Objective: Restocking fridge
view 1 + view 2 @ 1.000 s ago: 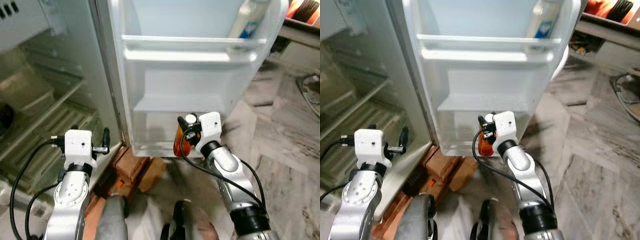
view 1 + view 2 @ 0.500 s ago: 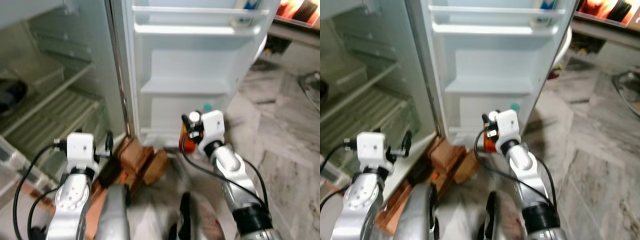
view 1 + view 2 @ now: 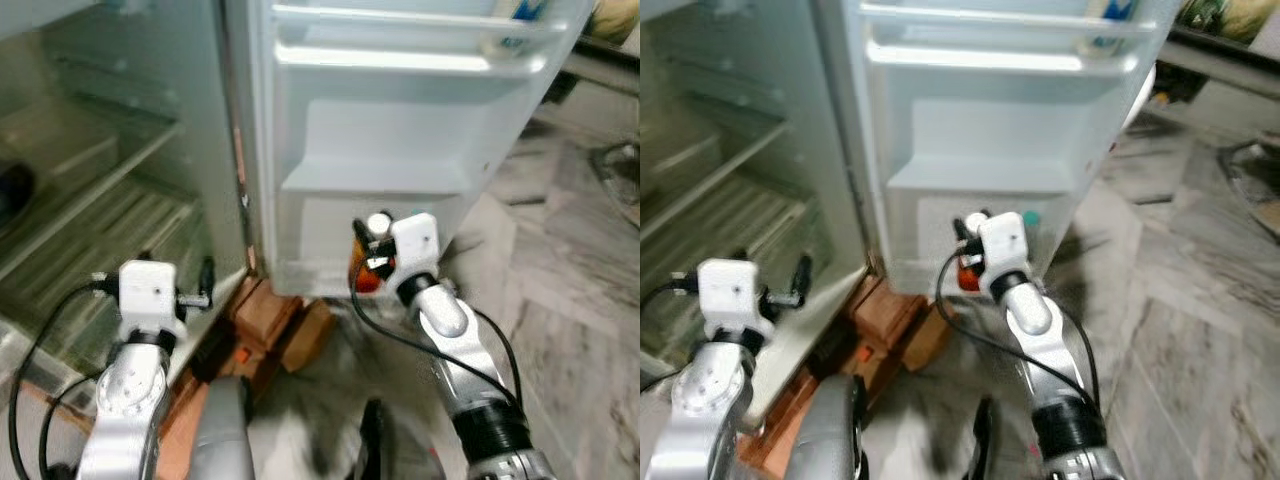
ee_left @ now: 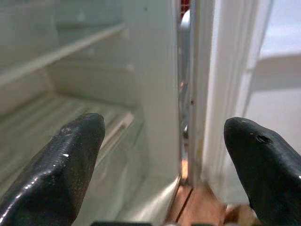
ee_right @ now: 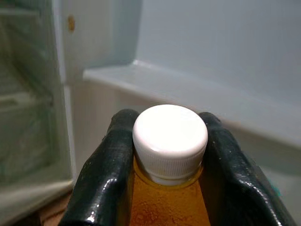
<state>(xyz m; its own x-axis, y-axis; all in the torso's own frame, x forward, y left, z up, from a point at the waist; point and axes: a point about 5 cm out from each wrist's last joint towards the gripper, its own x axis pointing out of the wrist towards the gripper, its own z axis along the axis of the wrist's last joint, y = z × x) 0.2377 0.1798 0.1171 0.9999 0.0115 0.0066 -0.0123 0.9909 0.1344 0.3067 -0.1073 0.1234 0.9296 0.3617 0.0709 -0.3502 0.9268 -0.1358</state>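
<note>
1. The right hand (image 5: pixel 162 155) is closed around the neck of an orange bottle (image 3: pixel 364 272) with a white cap (image 5: pixel 170 135), one black finger on each side just under the cap. It holds the bottle upright in front of the lowest part of the open fridge door (image 3: pixel 400 150).

2. Judging by its look, the bottle is rigid plastic and full of orange liquid, so probably fairly heavy for a neck grip and prone to swing. The ribbed cap and the shoulder below it give the fingers a ledge, so the present hold seems a sound place to take it. A smooth wet wall lower down would likely slip more.

3. The left hand (image 4: pixel 164 160) is spread wide and holds nothing. It hovers near the hinge edge of the fridge door, pointing at the gap between door and fridge body.

4. Above the bottle, the door has a shelf ledge (image 3: pixel 375 180), and higher still a rack (image 3: pixel 410 55) holding a white bottle with a blue label (image 3: pixel 515 25).

5. Below the fridge door, on the floor, lie brown blocks, perhaps bricks (image 3: pixel 275 315). The rack's front lip is what the bottle must clear; the bricks crowd the robot's footing near the door.
</note>
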